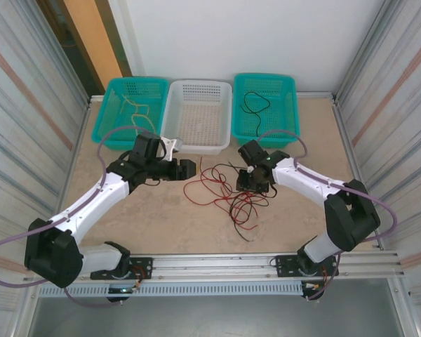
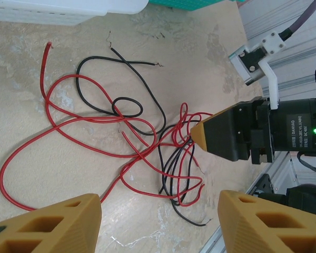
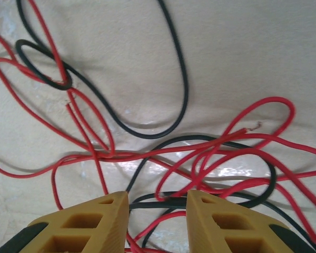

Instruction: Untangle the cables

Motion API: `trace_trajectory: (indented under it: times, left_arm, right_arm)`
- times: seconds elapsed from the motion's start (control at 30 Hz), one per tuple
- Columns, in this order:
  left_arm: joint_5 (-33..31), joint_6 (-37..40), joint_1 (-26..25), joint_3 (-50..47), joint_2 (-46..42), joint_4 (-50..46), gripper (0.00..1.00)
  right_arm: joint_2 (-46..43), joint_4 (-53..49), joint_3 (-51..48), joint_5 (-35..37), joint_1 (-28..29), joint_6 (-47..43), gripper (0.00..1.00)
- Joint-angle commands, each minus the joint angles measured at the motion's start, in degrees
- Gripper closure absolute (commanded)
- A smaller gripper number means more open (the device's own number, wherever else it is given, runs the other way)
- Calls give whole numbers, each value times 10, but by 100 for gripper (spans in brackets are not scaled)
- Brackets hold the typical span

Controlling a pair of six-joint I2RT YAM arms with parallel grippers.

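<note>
Tangled red and black cables (image 1: 224, 191) lie on the desk (image 1: 161, 217). The right hand (image 3: 158, 196) hangs over them, fingers parted; the left hand (image 2: 159, 199), spread wide, sits just left. Farther, one black cable (image 1: 255, 104) lies in the right teal basket (image 1: 289, 105).

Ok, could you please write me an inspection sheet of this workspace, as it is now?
Surface: beige table, glossy patches.
Job's things: red-black tangle mid-table; yellow cable in left teal basket; black cable in right teal basket.
Clutter: nothing seen.
Hands: left hand open, beside tangle; right hand open, low over it.
Cables: purple hoses along both arms.
Surroundings: white basket between teal ones; ribbed walls.
</note>
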Motion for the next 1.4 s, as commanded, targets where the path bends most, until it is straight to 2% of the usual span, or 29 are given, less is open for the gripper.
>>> trace_trajectory:
  times: [0.0, 0.27, 0.47, 0.67, 0.83, 0.87, 0.9, 0.93, 1.0, 1.07, 1.23, 1.33, 1.37]
  left_arm:
    - [7, 13, -5, 20, 0, -6, 39]
    - [3, 13, -5, 23, -1, -10, 39]
    - [1, 14, -5, 26, -1, -17, 39]
    - [-12, 23, -4, 21, -19, -33, 39]
    - [-14, 26, 0, 13, -25, -37, 39]
    - [-12, 25, 1, 13, -25, -36, 39]
    - [-12, 24, 1, 12, -25, -35, 39]
    - [-12, 24, 1, 13, -25, -33, 39]
    - [-10, 22, 1, 14, -23, -32, 39]
    - [-9, 22, 1, 15, -21, -32, 39]
    - [-10, 22, 1, 17, -24, -33, 39]
    - [-9, 20, 1, 16, -25, -32, 39]
    - [-9, 20, 1, 16, -26, -31, 39]
  right_arm:
    - [14, -24, 37, 11, 9, -10, 67]
    - [69, 1, 105, -4, 16, -34, 61]
    - [158, 14, 186, -21, 24, -70, 60]
    - [234, 8, 231, -15, 25, -84, 65]
    - [243, 12, 226, -9, 28, -91, 69]
    - [243, 12, 224, -8, 29, -92, 73]
    - [243, 11, 223, -7, 31, -93, 85]
    - [241, 8, 223, 0, 32, -94, 93]
    - [228, 3, 219, 16, 36, -94, 100]
    - [208, 6, 212, 21, 37, -95, 99]
    - [165, 7, 193, 22, 41, -95, 76]
    - [159, 9, 182, 19, 44, -94, 82]
    - [159, 11, 177, 19, 45, -92, 77]
